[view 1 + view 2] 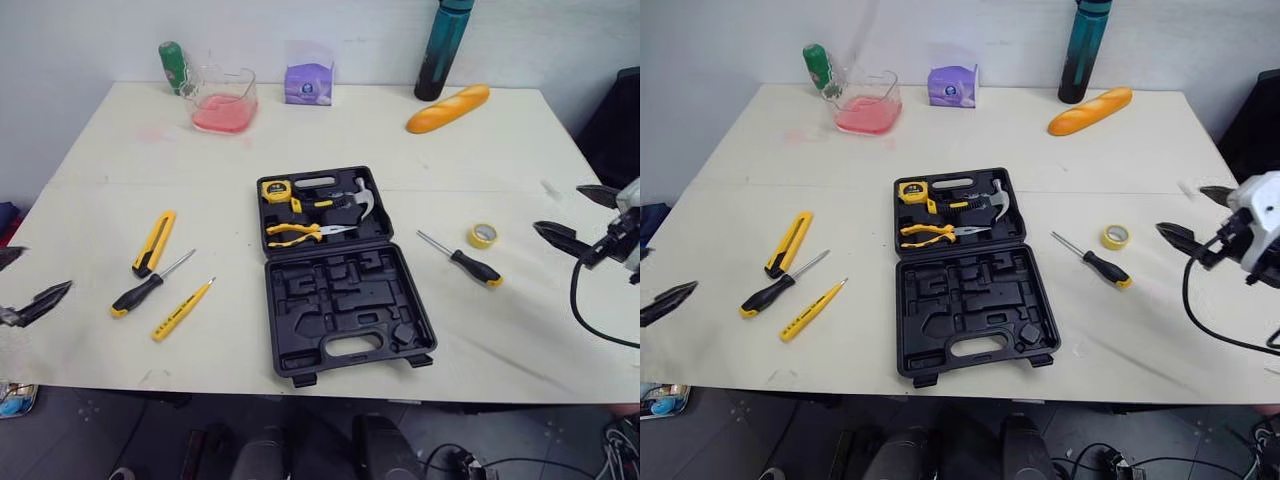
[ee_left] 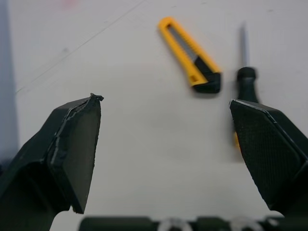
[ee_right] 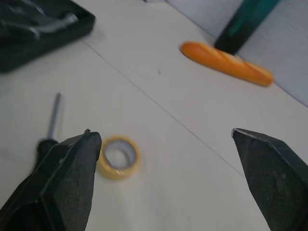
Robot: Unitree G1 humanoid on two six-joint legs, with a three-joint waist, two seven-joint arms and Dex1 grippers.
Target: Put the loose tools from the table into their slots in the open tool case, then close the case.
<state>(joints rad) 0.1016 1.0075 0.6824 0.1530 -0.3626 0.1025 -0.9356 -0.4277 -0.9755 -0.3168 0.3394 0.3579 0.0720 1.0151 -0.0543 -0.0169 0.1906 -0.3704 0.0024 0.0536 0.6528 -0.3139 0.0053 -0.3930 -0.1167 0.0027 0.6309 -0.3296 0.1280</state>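
The tool case (image 1: pixel 340 300) is black moulded plastic. It lies wide open on the pale, matt table (image 1: pixel 520 160), between the two pincers and well apart from both. Its nearer half shows bare shaped recesses and a handle cut-out. Its farther half holds a yellow tape measure (image 1: pixel 275 190), a steel-headed hammer (image 1: pixel 360 197) and yellow-gripped pliers (image 1: pixel 290 233).

The left pincer (image 2: pixel 164 100) is held above the table. Its two black wedge-shaped fingers are spread wide with nothing between them, and their inner pads look finely ribbed. Ahead of it lie a long yellow-and-black knife (image 1: pixel 155 242), a black-handled screwdriver (image 1: pixel 145 288) with a slim metal shaft, and a thin yellow tester (image 1: pixel 182 310). The right pincer (image 3: pixel 161 131) is likewise spread wide and empty above the table. Just ahead of it lies a small ring of yellow tape (image 3: pixel 118 156), and beside that a second screwdriver (image 1: pixel 465 262) with a black handle and a yellow end.

In the left wrist view one finger covers much of the first screwdriver's handle. In the right wrist view a finger hides the second screwdriver's handle, leaving its shaft showing. In the eye views the left pincer's base runs off the frame edge.
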